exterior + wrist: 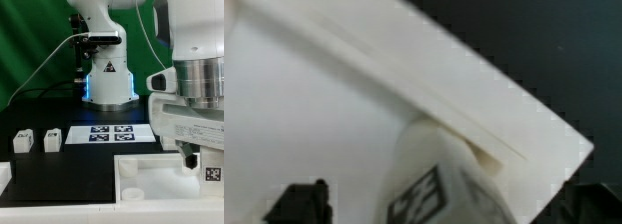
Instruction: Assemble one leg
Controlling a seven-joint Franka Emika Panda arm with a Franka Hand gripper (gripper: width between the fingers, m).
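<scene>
A leg (211, 171), a small white block with a black-and-white tag, stands at the near right corner of the large white tray-like piece (140, 178). My gripper (204, 162) is directly over it. In the wrist view the leg (438, 188) stands between my dark fingers (299, 203), with a visible gap on each side. The jaws are wide open and do not touch it. The white tray-like piece (313, 110) fills most of that view, its raised rim running diagonally. Two more legs (22, 141) (52, 140) stand on the table at the exterior view's left.
The marker board (110, 133) lies flat in the middle of the black table. The arm's base (108, 75) stands behind it with a cable beside it. A further white part (4, 178) shows at the left edge. A green backdrop is at the back.
</scene>
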